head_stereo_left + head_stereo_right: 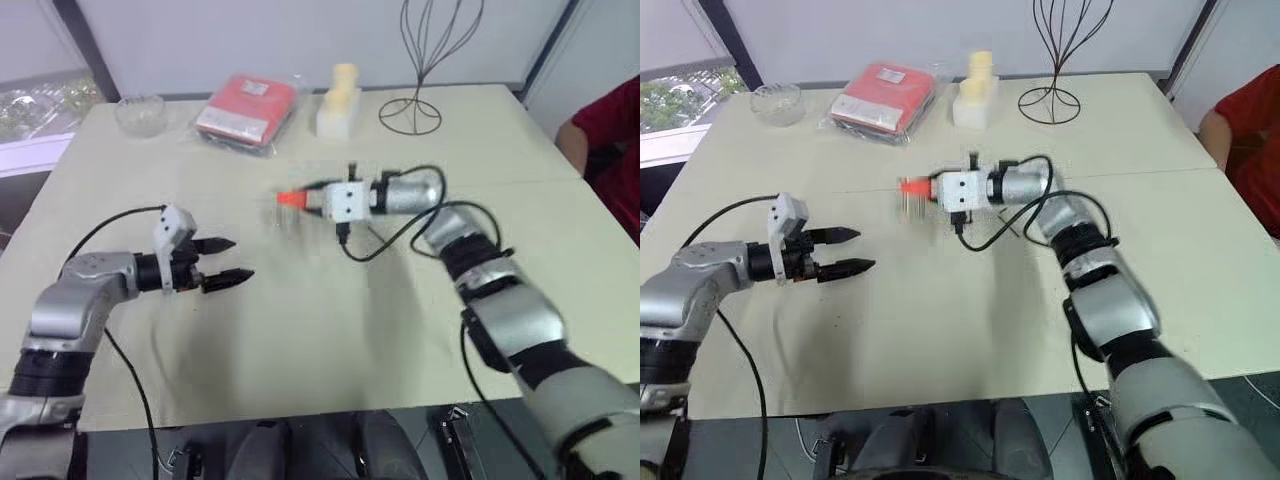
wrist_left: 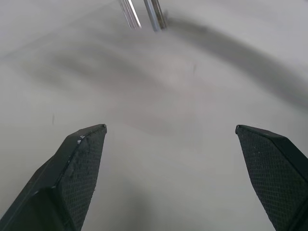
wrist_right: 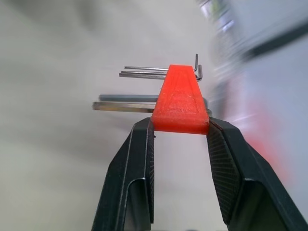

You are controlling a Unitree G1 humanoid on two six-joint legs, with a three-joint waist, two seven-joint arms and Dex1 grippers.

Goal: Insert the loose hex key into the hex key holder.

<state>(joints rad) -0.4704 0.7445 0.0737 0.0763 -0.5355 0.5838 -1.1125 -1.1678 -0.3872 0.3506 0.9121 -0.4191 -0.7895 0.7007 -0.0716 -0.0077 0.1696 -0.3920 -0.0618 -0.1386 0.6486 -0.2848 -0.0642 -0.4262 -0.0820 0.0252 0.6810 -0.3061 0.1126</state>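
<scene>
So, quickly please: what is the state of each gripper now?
Left gripper: open, holding nothing, above the table.
Right gripper: closed on the small red-orange plastic hex key holder, lifted off the table.

Pale beige table point(image 1: 300, 330), white wall point(image 1: 250, 40), window point(image 1: 40, 50) at left.

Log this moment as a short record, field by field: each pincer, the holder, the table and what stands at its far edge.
right pincer: shut on the hex key holder, held above the table
hex key holder: red-orange wedge, thin metal keys sticking out of it
left pincer: open, nothing between its fingers, over bare table
loose hex key: cannot be told in these views
table: pale top
far edge: glass bowl, red packet in clear plastic, cream object, wire stand
person: red sleeve at the table's right side
</scene>
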